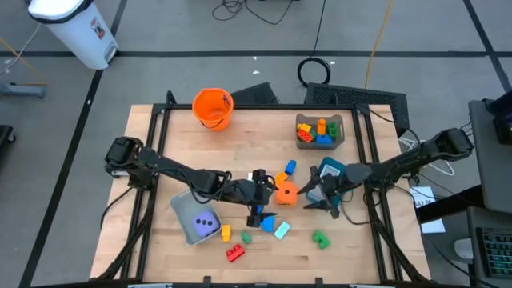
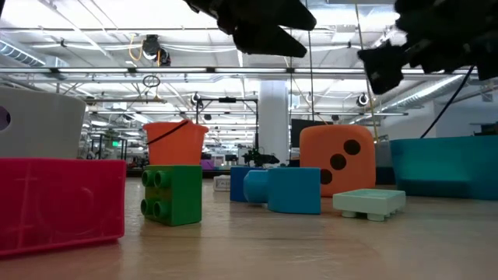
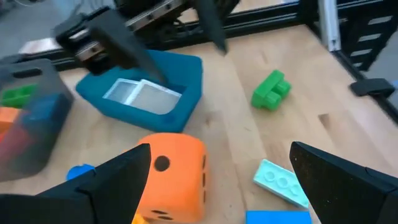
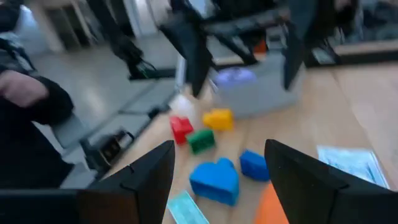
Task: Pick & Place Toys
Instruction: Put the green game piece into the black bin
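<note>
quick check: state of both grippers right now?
Left gripper: open, holding nothing, beside the orange die.
Right gripper: open, holding nothing, by the teal bin.

You're looking at two dark, matte black jointed arms, each built of slim links with bulkier rounded joints. The left tool and right tool each end in two flat, tapering black fingers.
</note>
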Available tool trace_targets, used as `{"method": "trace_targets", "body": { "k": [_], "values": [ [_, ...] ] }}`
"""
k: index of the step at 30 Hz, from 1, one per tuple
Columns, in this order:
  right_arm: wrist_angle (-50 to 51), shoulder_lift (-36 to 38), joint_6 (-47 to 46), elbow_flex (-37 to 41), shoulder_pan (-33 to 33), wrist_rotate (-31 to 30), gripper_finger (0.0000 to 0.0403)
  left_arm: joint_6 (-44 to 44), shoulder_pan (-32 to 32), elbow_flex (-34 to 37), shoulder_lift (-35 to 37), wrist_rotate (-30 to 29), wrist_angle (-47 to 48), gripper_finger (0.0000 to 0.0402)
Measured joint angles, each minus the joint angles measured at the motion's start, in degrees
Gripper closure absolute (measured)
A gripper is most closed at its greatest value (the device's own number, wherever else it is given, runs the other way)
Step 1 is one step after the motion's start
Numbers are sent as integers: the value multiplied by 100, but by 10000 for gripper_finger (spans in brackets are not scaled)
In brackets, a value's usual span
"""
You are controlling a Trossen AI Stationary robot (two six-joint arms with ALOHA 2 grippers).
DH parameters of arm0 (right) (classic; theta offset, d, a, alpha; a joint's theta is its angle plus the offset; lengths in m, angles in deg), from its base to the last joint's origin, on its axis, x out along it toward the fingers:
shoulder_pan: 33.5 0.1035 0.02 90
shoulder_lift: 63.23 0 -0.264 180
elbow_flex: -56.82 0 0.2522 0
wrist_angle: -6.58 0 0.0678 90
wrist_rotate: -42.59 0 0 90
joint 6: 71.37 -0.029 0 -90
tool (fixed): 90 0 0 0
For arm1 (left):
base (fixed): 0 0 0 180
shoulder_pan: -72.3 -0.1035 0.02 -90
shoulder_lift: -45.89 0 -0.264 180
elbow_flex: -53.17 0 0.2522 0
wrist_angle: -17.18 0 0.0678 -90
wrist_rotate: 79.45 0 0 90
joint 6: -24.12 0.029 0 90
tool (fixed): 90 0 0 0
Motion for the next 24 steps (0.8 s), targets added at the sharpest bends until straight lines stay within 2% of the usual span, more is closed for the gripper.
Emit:
{"method": "trace_targets", "body": {
  "k": [3, 9, 14, 17, 20, 24],
  "values": [
    [-660, 0, 98, 167, 109, 2, 161, 172, 35, 0, 16, -259, -2, 9],
    [-901, 2, 105, 168, 180, -61, 161, 282, -117, 0, 42, -332, -25, 9],
    [-762, 0, 91, 164, 277, -724, 161, 46, -220, -2, 42, -125, 206, 9],
    [-151, -7, -87, -57, 534, -918, 161, -68, -219, -2, 42, -111, 299, 9],
    [906, -32, -22, -603, 962, -1092, 167, -44, -219, -2, 40, -111, 283, 9],
    [2921, -270, 155, -1584, 1629, -2178, 180, -47, -219, -2, 40, -111, 387, 9]
  ]
}}
